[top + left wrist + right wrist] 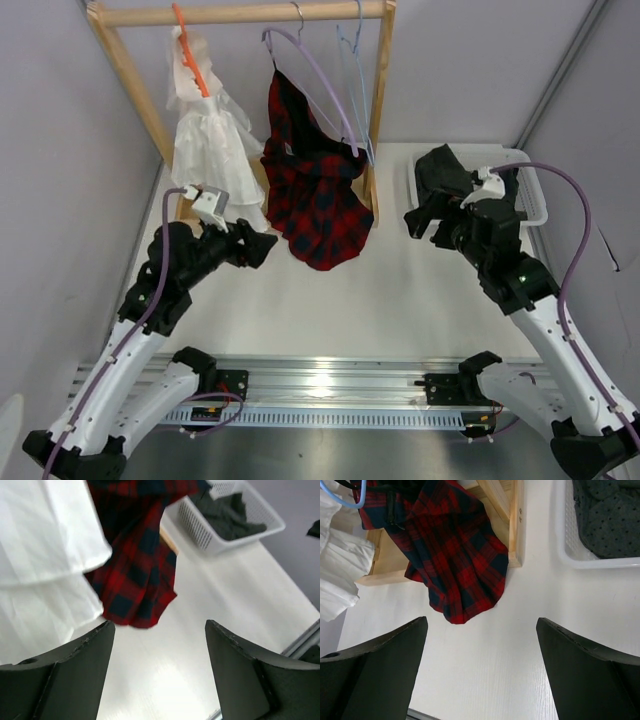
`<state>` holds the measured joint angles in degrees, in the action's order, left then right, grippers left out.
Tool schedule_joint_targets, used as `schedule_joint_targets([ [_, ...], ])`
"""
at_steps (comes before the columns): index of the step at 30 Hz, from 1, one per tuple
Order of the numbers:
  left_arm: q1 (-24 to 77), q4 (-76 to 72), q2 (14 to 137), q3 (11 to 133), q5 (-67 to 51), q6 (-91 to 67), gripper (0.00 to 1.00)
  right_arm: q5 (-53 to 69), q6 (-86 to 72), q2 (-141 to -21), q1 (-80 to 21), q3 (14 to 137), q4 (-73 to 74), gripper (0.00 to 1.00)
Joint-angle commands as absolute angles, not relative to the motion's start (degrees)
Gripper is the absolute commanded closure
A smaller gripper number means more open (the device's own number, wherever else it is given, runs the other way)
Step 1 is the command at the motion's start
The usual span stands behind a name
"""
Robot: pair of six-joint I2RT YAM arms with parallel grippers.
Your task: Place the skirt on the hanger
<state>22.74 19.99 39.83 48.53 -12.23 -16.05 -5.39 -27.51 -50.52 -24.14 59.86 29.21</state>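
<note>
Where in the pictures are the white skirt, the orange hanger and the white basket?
white skirt (210, 140), top external view, on its middle tier.
orange hanger (195, 65), top external view, on its sloping arm.
white basket (197, 527), left wrist view, on its slotted side wall.

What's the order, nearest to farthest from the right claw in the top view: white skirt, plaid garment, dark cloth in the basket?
From the right claw:
1. Dark cloth, in the basket just beyond it.
2. Plaid garment, hanging to its left.
3. White skirt, far left, on the orange hanger.
</note>
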Motion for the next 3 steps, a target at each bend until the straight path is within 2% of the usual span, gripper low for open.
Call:
schedule_joint_targets([
  [1, 23.20, 18.46, 38.94, 47.73, -12.48, -17.23, 0.21, -5.45, -29.44, -50.18, -23.91, 59.24, 27.16, 0.02],
  [3, 23.20, 17.93, 38.59, 46.68, -13.09, -17.23, 0.21, -5.62, -29.53, -50.54, -23.99, 59.41, 27.33, 0.02],
])
